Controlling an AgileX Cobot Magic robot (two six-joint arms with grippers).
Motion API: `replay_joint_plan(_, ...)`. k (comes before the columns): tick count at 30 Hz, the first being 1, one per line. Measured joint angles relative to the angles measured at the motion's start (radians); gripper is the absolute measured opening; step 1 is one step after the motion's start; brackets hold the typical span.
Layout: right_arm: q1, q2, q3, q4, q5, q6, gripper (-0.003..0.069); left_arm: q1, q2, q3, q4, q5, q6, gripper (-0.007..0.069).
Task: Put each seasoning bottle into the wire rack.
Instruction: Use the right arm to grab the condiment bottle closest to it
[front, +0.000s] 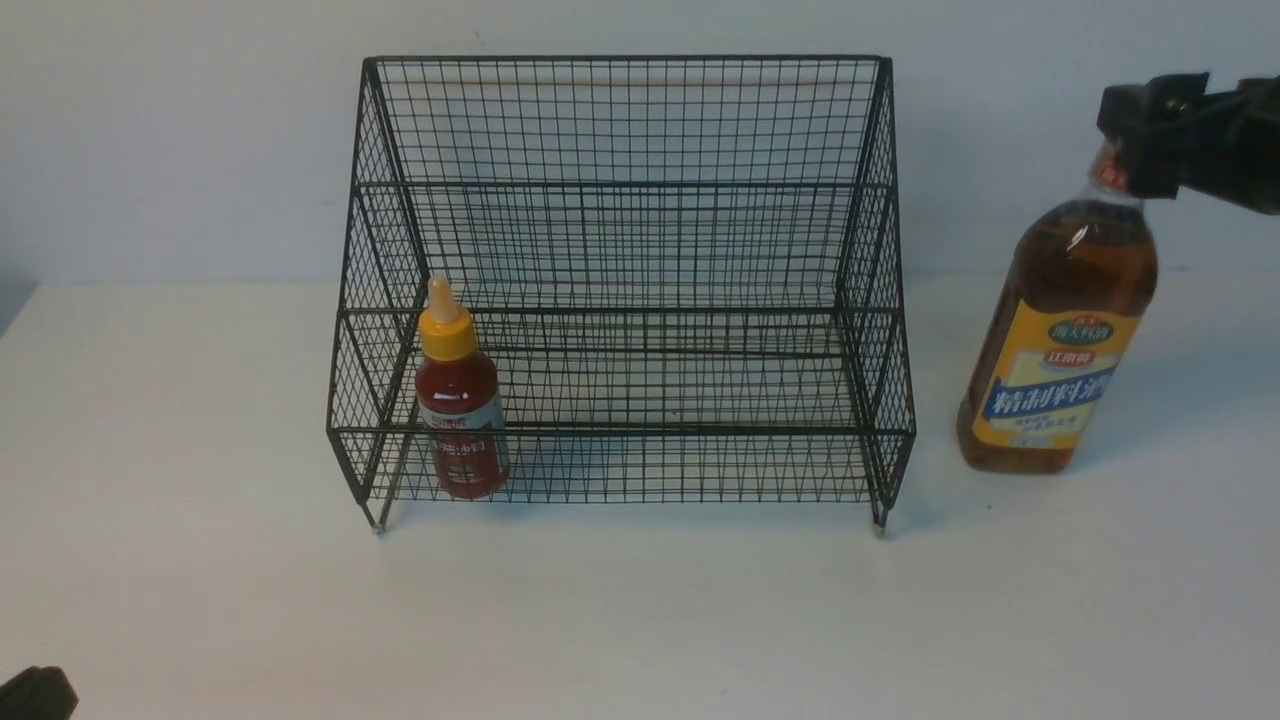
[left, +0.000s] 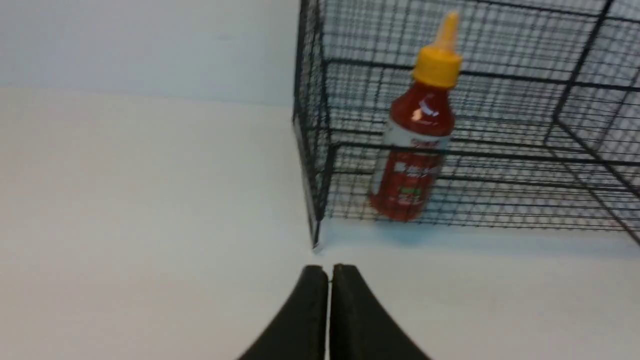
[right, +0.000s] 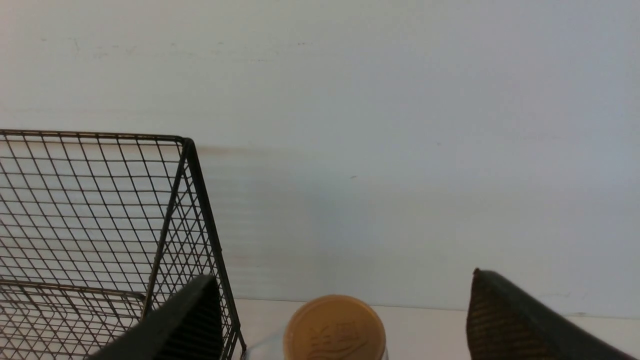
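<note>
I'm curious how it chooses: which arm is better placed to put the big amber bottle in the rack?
The right. The right hand is open either side of the cap of the amber bottle, standing just right of the wire rack. The left hand is shut, low at the near left.

Wall: plain pale grey-white painted wall (front: 180, 140), I see faint scuffs up close.
Table: flat matte white tabletop (front: 200, 600), meets wall at back.
Light: soft, even.

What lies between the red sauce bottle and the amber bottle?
Front view: beyond the red sauce bottle, the empty lower tier and right side wall of the wire rack, then bare table to the amber bottle.
</note>
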Motion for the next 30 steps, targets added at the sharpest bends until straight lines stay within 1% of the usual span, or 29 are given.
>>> replay_joint_plan(1,0.000,0.000,0.000,0.000,0.000,0.000,0.0599,0.042,0.000,0.017,-0.016,-0.006,0.000,-0.0005)
replay_joint_plan(2,0.000,0.000,0.000,0.000,0.000,0.000,0.0599,0.047,0.000,0.023,-0.018,-0.008,0.000,-0.0005)
replay_joint_plan(4,0.000,0.000,0.000,0.001,0.000,0.000,0.0596,0.096,0.000,0.072,-0.020,-0.029,0.000,-0.0005)
replay_joint_plan(6,0.000,0.000,0.000,0.001,0.000,0.000,0.0594,0.103,0.000,0.110,-0.012,-0.044,0.000,-0.0005)
replay_joint_plan(9,0.000,0.000,0.000,0.002,-0.006,0.000,0.0593,0.106,0.001,0.133,-0.007,-0.068,0.000,-0.0005)
replay_joint_plan(26,0.000,0.000,0.000,0.003,-0.007,0.000,0.0591,0.106,0.001,0.134,-0.007,-0.068,0.000,-0.0005)
replay_joint_plan(30,0.000,0.000,0.000,0.019,-0.008,0.000,0.0591,0.106,0.001,0.134,-0.007,-0.068,0.000,-0.0005)
